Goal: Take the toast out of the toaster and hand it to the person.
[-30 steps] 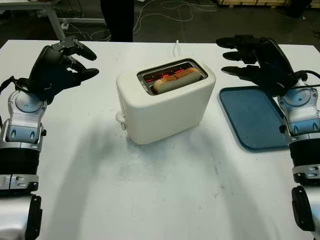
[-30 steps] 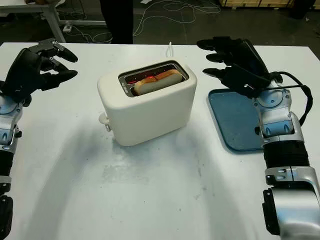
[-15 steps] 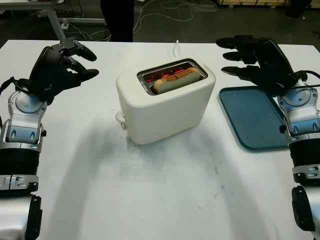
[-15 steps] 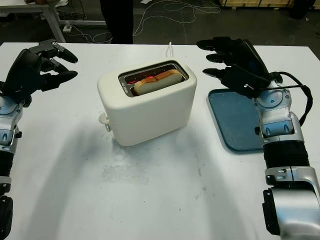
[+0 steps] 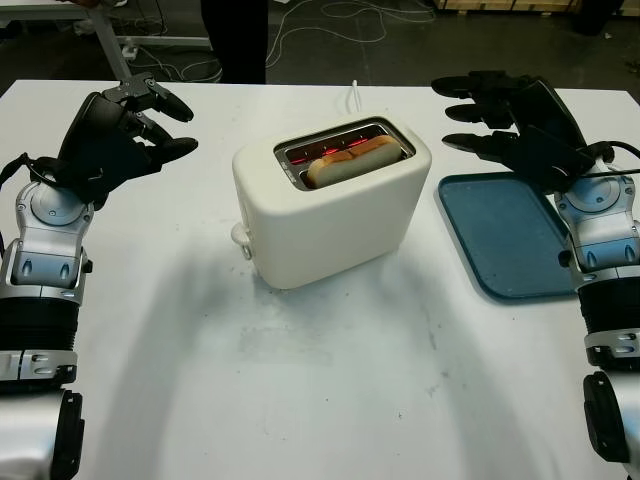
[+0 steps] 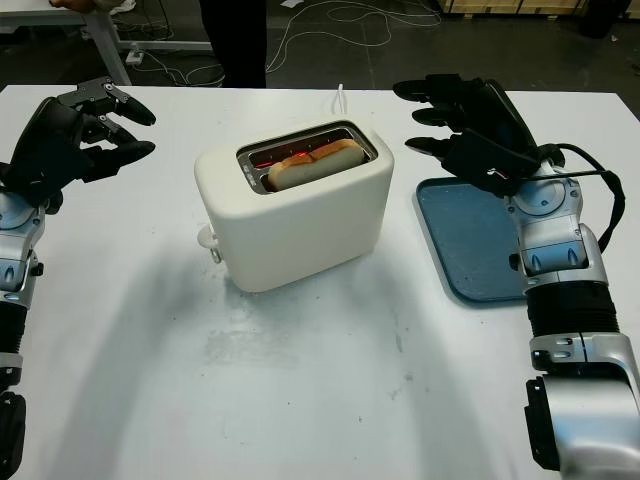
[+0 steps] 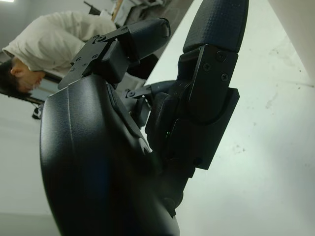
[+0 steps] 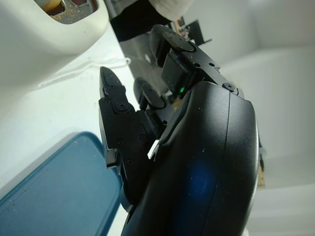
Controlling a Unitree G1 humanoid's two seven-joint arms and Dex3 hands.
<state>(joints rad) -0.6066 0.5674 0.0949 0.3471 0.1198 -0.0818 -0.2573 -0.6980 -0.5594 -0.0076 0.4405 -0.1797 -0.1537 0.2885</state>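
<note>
A cream-white toaster (image 5: 330, 205) stands in the middle of the white table (image 5: 300, 380). A slice of toast (image 5: 350, 160) sits in its front slot, with its top edge showing and the heating wires glowing red behind it. My left hand (image 5: 178, 125) hangs open above the table to the left of the toaster, well apart from it. My right hand (image 5: 452, 115) is open to the right of the toaster, a short gap from its top corner, over the far end of the tray. A corner of the toaster (image 8: 54, 29) shows in the right wrist view.
A blue tray (image 5: 505, 235) lies on the table to the right of the toaster. A person in dark trousers (image 5: 235, 40) stands beyond the table's far edge, and a person in a light shirt (image 7: 54, 39) appears in the left wrist view. Cables run across the floor behind.
</note>
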